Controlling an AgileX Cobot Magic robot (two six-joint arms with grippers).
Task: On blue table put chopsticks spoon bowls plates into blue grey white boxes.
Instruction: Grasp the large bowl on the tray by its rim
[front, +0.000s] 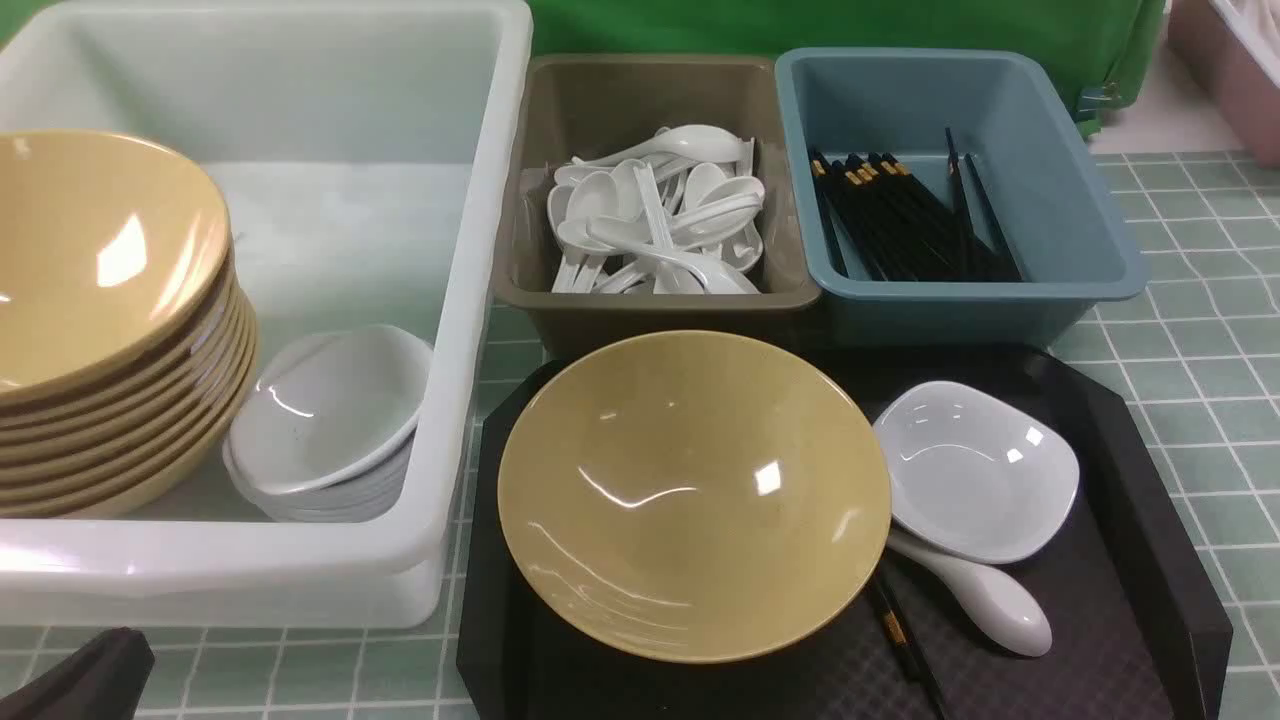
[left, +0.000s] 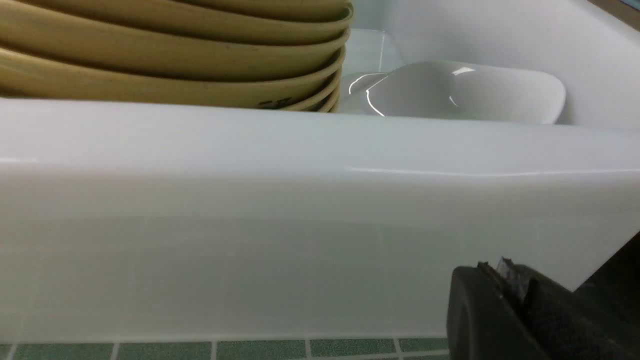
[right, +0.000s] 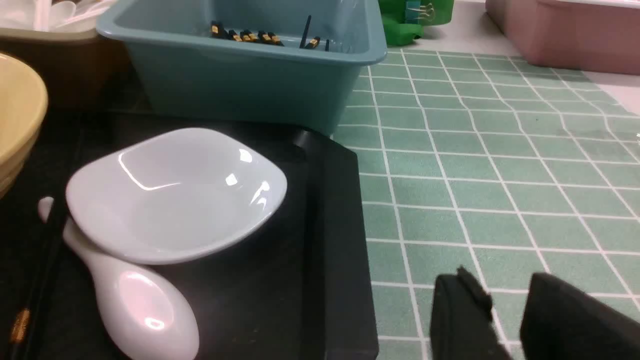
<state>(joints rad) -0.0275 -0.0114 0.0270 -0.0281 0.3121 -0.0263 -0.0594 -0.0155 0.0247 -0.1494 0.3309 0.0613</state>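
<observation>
The left gripper (left: 502, 272) is shut with nothing in it, low by the front wall of the white tub (left: 300, 225); the right gripper (right: 507, 300) is partly open and empty over the blue table (right: 500, 190), beside the black tray (right: 340, 250); on the tray sit a big yellow bowl (front: 693, 495), a small white plate (front: 975, 470) lying over a white spoon (front: 990, 600), and chopsticks (front: 900, 640) poking out from under the bowl; further back, the tub holds a stack of yellow bowls (front: 110, 300) and a stack of white plates (front: 325, 420); the grey box (front: 650, 95) holds a pile of spoons (front: 660, 215); the blue box (front: 1060, 200) holds black sticks (front: 900, 220).
</observation>
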